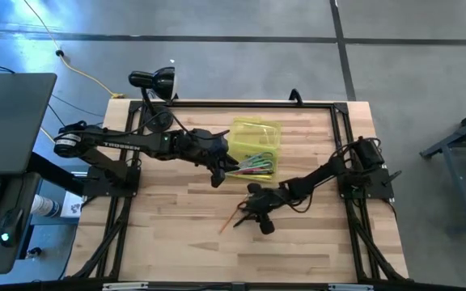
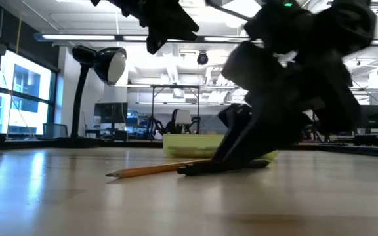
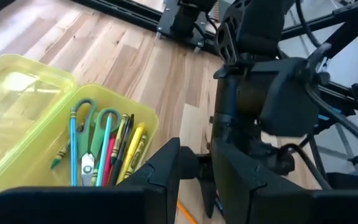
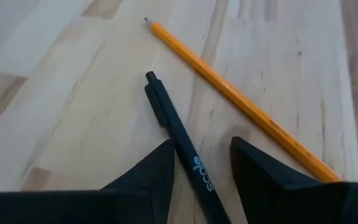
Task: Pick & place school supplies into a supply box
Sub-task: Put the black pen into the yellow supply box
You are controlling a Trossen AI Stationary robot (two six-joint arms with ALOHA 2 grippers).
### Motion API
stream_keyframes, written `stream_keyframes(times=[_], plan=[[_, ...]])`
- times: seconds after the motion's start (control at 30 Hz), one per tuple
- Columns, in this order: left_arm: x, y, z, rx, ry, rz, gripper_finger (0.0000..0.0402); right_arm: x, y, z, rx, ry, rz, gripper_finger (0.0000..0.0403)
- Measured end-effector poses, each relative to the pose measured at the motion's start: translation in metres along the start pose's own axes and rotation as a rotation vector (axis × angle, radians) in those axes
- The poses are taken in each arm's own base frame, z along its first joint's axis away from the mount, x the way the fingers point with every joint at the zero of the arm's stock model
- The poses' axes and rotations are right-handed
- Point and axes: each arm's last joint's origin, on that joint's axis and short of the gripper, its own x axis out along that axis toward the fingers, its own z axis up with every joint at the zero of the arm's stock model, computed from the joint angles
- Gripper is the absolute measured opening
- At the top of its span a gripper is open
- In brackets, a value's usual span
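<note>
The right gripper (image 4: pixel 201 165) sits open astride the black pen (image 4: pixel 179 146) on the tabletop (image 4: pixel 73 93), an orange pencil (image 4: pixel 241 102) just beside it. Next, judging by this, it must close and lift. The left gripper (image 3: pixel 194 171), open, hovers by the supply box (image 3: pixel 17 87).

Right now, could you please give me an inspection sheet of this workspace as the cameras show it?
Surface: wooden table, bare around the work.
Job's things: supply box open, scissors and crayons inside; orange pencil and black pen lie side by side on the wood.
Clutter: black desk lamp at the far edge.
Grippers: right gripper open, fingers straddling the pen; left gripper beside the box, open.
Cables: yellow cord on the floor.
Surroundings: dark desk left of the table; no person seen.
</note>
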Motion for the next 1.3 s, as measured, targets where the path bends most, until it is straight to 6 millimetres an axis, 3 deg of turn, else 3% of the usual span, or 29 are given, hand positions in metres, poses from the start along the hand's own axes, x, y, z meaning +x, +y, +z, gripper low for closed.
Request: stream_keyframes(times=[0.2, 0.53, 0.83, 1.07, 1.3], plan=[[0.0, 0.0, 0.0, 0.0, 0.0, 0.0, 0.0122, -0.007, 0.006, -0.026, -0.124, -0.104, -0.036, 0.0137], [0.0, 0.0, -0.001, -0.002, 0.008, 0.003, 0.0122, -0.022, 0.004, -0.065, -0.132, -0.125, -0.035, 0.0137], [0.0, 0.0, -0.001, -0.064, 0.007, 0.007, 0.0122, -0.025, 0.004, -0.068, -0.141, -0.158, -0.031, 0.0136], [0.0, 0.0, -0.001, -0.076, 0.007, 0.007, 0.0122, -0.024, 0.004, -0.068, -0.144, -0.172, -0.031, 0.0113], [0.0, 0.001, -0.001, -0.076, 0.007, 0.007, 0.0122, -0.005, 0.002, -0.073, -0.128, -0.193, -0.041, 0.0091]])
